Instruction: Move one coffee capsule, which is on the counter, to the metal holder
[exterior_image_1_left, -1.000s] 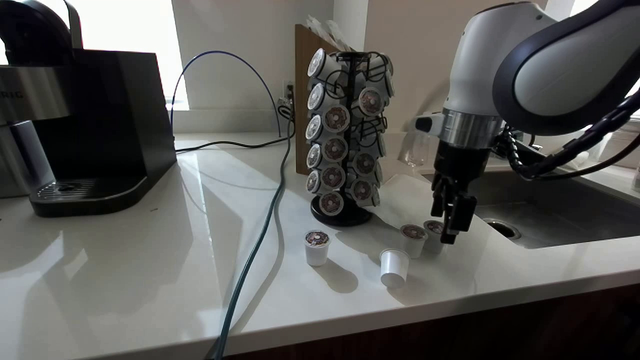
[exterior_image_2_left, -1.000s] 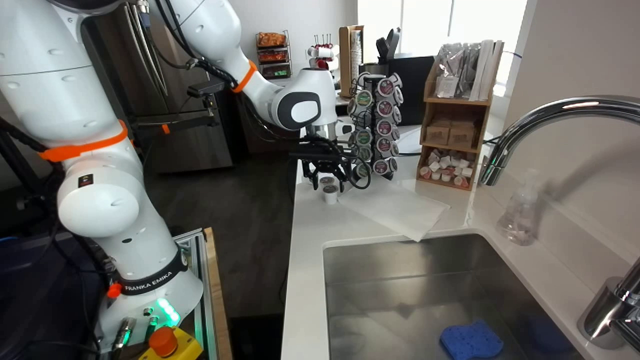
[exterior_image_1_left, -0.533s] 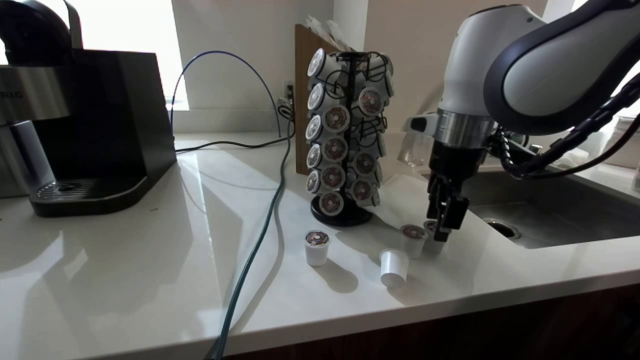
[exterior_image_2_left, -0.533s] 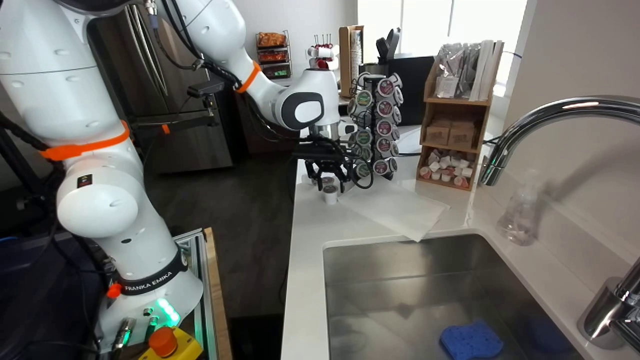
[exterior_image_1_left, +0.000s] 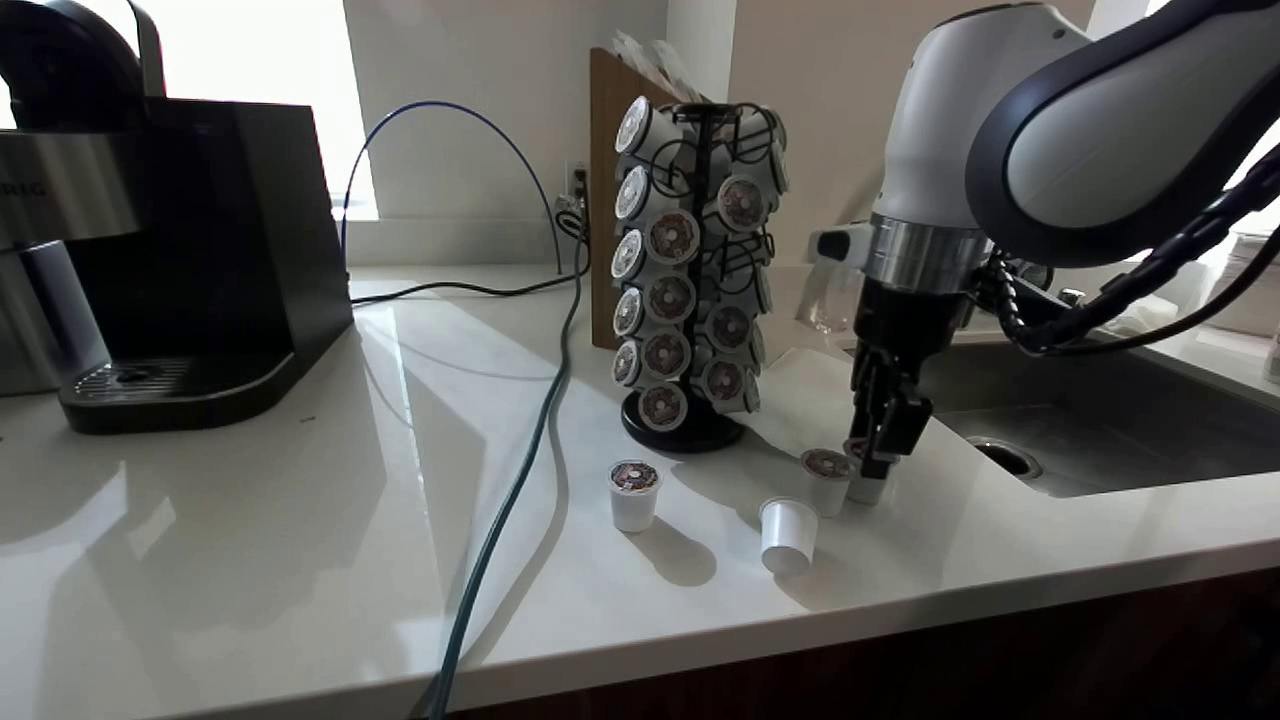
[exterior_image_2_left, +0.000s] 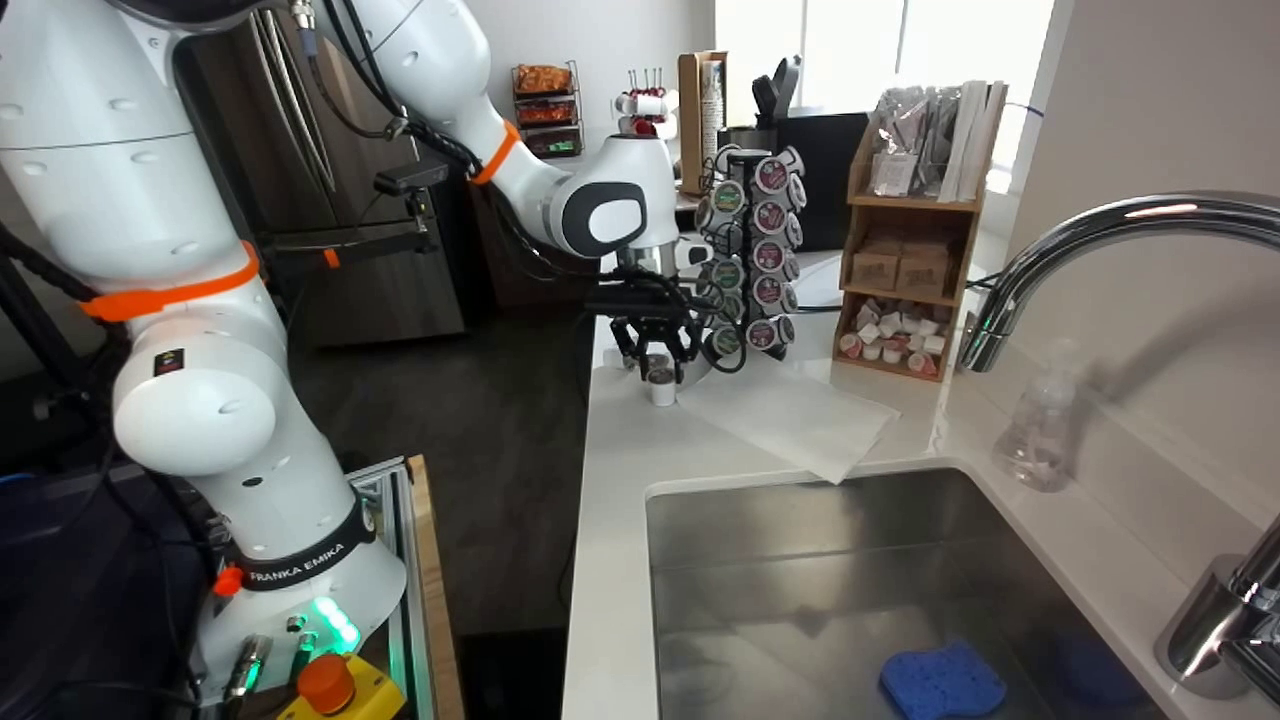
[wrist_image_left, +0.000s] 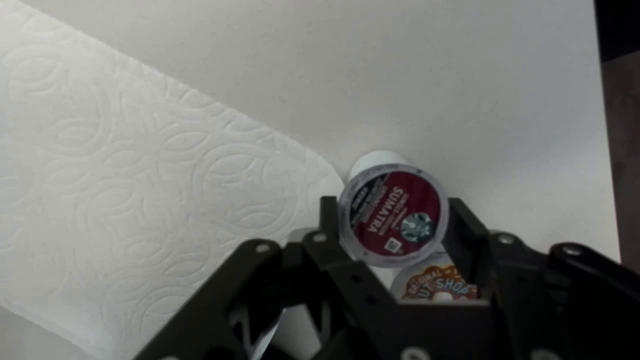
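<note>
The coffee capsule (wrist_image_left: 380, 240) has a dark red Sumatra lid and a pale silvery rim. My gripper (wrist_image_left: 394, 210) is shut on it, with fingers (wrist_image_left: 328, 212) touching the rim from both sides. In an exterior view the capsule (exterior_image_1_left: 866, 493) appears upright at counter level, partly hidden behind the gripper (exterior_image_1_left: 880, 455). Its white cup (exterior_image_2_left: 663, 396) shows below the gripper (exterior_image_2_left: 661, 372) in an exterior view. The metal holder (exterior_image_1_left: 706, 436), a dark wire tower with pods in columns on a round black base, stands a short way off, toward the back of the counter.
A Donut Shop pod (wrist_image_left: 440, 285) stands right beside the held one. Two more pods, one upright (exterior_image_1_left: 632, 508) and one on its side, are nearby. A paper towel (exterior_image_2_left: 790, 415) lies close by. The sink (exterior_image_2_left: 800, 570), a cable (exterior_image_1_left: 535, 450) and a coffee machine (exterior_image_1_left: 220, 250) surround the area.
The gripper has shifted slightly toward the holder's side over the capsule, and its fingers have come together on it. The capsule has moved only a little; the other pods stay put.
</note>
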